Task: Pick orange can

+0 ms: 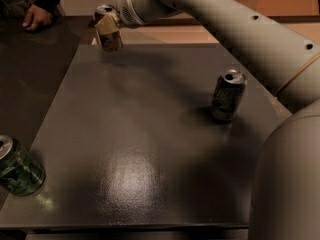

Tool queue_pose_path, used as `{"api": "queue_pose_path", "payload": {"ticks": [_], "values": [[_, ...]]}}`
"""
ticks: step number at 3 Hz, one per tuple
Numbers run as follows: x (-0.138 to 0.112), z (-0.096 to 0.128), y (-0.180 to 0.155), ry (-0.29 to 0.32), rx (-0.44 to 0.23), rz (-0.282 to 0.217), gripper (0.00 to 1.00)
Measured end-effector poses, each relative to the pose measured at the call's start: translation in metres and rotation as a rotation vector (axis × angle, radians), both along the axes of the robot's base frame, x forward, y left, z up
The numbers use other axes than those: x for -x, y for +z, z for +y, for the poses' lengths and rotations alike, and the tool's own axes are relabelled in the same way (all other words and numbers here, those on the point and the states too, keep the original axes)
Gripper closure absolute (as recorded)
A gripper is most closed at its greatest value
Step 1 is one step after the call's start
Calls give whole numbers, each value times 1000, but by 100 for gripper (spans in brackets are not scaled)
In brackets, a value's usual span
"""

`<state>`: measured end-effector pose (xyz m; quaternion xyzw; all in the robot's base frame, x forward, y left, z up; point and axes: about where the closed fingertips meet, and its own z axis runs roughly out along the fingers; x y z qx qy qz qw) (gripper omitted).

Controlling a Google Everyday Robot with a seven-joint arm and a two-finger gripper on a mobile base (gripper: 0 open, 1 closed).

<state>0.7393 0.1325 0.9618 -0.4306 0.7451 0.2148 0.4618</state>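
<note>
The orange can (111,38) is an orange-brown can with a silver top, at the far left of the dark table (150,134). My gripper (108,26) reaches in from the upper right and is shut around the can's upper body. The can hangs tilted, a little above the table's far edge, with a faint shadow below it. The big white arm (235,19) runs across the top right of the view.
A silver-and-green can (227,95) stands upright at the middle right of the table. A dark green can (17,166) stands at the near left edge. A person's hand (35,16) rests on the neighbouring dark surface at the far left.
</note>
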Motion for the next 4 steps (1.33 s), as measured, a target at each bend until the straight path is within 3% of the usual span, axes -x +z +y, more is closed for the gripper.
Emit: {"api": "queue_pose_path", "payload": {"ticks": [2,3,4], "values": [[15,-55,50,63,44,-83,100],[20,-73,70,102,56,-135,100],[20,-72,70,102,56,-135,100]]}}
